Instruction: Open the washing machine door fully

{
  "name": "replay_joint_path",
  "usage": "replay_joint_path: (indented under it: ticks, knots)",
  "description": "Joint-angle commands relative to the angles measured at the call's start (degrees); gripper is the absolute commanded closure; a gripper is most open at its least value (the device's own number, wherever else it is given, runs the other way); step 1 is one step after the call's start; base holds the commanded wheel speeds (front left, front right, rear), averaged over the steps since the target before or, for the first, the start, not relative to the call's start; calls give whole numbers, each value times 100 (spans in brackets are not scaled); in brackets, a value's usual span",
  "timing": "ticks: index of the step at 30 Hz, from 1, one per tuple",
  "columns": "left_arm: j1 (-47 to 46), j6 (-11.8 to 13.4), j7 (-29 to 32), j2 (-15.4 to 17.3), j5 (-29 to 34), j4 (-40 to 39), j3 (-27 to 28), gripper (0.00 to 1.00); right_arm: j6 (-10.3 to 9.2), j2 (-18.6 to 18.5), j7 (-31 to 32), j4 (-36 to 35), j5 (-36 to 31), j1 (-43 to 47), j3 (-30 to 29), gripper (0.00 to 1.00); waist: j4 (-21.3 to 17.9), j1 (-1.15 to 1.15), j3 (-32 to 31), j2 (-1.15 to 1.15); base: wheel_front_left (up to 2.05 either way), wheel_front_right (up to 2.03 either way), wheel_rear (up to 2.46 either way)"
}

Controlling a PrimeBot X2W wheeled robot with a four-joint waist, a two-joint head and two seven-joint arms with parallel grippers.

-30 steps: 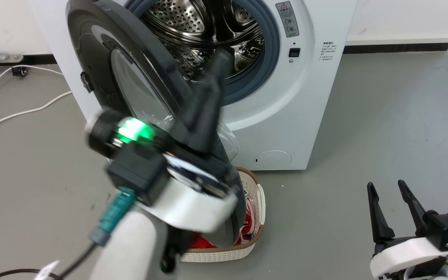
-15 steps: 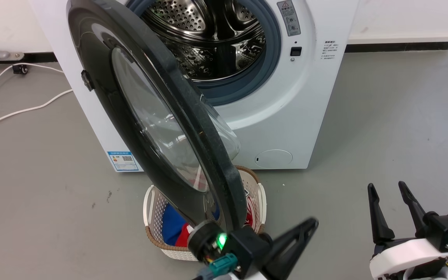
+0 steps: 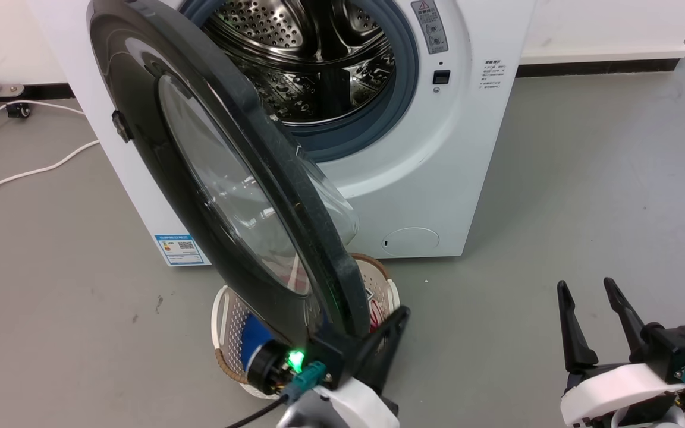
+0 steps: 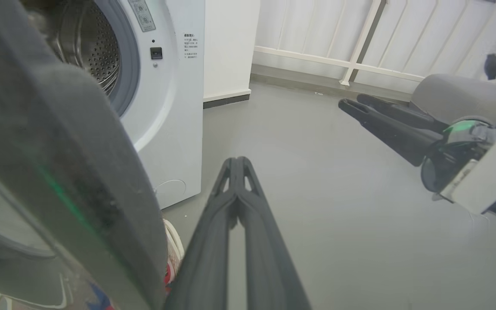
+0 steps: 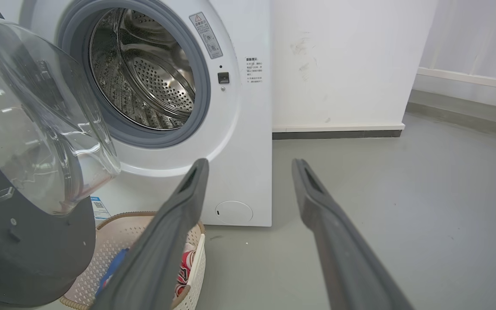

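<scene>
Progress looks partial: the washing machine door [image 3: 140,137] stands swung well out from the washing machine [image 3: 437,178], nearly edge-on to the head camera, and the drum [image 3: 295,53] is exposed at 12 o'clock. By my reading, more swing toward 9 o'clock is left before it counts as fully open.

The left gripper [image 3: 401,318], at 6 o'clock in the head view, has its jaws pressed together on nothing. Its wrist view shows the two fingers [image 4: 213,224] meeting at their tips. They lie just beside the door's lower rim, and whether they touch it I cannot tell. The right gripper [image 3: 584,285], at 4 o'clock, has its jaws spread and empty, well apart from the door.

A basket [image 3: 219,315] of clothes sits on the floor beneath the door's lower edge, near the machine's front. The likely next move is a sideways nudge on that rim — kept above the basket so the fingers do not snag it.
</scene>
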Motion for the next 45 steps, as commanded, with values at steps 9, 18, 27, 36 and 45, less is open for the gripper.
replay_joint_path:
  ticks: [9,18,27,36,45]
  knots:
    - [-315,349,-501,-43,-168,604,264,100,-1,54,25,29,47,12,10,0,-7,0,-13,0,0,0,0]
    - [-7,491,-631,-1,-207,687,222,100,-2,92,81,-10,77,74,-7,0,137,0,-31,0,0,0,0]
    - [279,803,-773,165,-253,521,437,100,-2,111,144,-125,94,204,-28,0,490,0,-30,0,0,0,0]
    - [441,1005,-993,203,-197,68,498,100,-2,98,195,-325,84,314,-163,0,1182,0,28,0,0,0,0]
    - [722,1536,-1184,581,-427,-505,1376,100,-2,100,345,-598,10,314,-268,0,2294,0,127,0,0,0,0]
